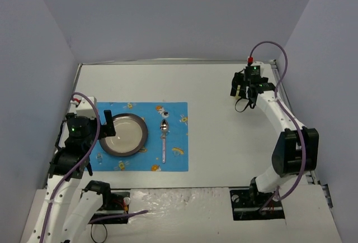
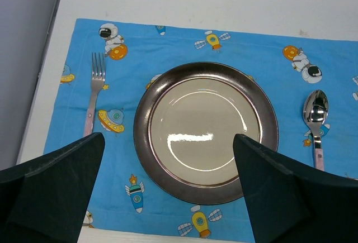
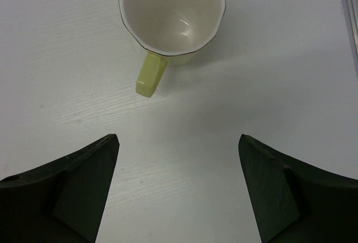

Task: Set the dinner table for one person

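Observation:
The white dinner table (image 1: 224, 142) carries a blue cartoon-printed mat (image 1: 173, 114). On the mat lie a brown-rimmed cream plate (image 1: 124, 134), a spoon (image 1: 164, 139) to its right, and a fork (image 2: 95, 86) to its left, seen only in the left wrist view. My left gripper (image 2: 169, 137) is open and empty, hovering over the plate's (image 2: 206, 131) near-left rim (image 1: 106, 124). My right gripper (image 3: 179, 137) is open and empty above bare table at the far right (image 1: 240, 91). A pale yellow-green cup (image 3: 172, 14) stands upright just beyond its fingertips, handle pointing toward the gripper.
The spoon (image 2: 316, 120) lies with its bowl away from me. The table's metal edge (image 3: 348, 8) runs close to the right of the cup. Grey walls enclose the table on the left, back and right. The arm bases sit at the near edge.

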You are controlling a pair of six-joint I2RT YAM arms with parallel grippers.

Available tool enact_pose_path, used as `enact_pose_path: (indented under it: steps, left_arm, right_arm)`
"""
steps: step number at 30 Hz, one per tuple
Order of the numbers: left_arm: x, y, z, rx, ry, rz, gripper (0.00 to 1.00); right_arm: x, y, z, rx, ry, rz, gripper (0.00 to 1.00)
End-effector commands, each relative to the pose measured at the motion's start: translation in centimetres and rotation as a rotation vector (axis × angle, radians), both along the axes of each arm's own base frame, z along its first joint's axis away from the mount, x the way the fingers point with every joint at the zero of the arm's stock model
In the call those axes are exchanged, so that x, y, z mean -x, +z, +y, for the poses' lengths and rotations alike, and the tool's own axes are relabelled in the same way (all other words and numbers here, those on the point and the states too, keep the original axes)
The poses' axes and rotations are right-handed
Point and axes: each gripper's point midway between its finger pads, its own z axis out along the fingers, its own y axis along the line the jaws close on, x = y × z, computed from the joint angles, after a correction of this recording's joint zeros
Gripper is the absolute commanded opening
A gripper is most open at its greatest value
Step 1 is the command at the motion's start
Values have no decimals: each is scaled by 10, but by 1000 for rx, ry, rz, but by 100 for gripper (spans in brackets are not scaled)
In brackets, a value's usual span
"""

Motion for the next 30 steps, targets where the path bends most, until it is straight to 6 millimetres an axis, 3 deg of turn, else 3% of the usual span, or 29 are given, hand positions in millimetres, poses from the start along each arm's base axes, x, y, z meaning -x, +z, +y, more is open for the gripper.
enact_pose_path:
  steps: [1,16,24,30]
  left_arm:
    - [-7,10,3,-21,14,-34,97]
    - [-10,5,3,-28,11,-16,97]
    - [-10,2,3,-31,10,-5,97]
    - [-11,1,2,-31,7,1,97]
  right_arm:
    - [-28,15,8,-17,22,-64,81]
    - [-66,-10,8,-67,-98,-92,72]
    - [-73,-23,-1,-35,-157,-85,68]
    - [-74,-34,-7,-15,-189,-76,55]
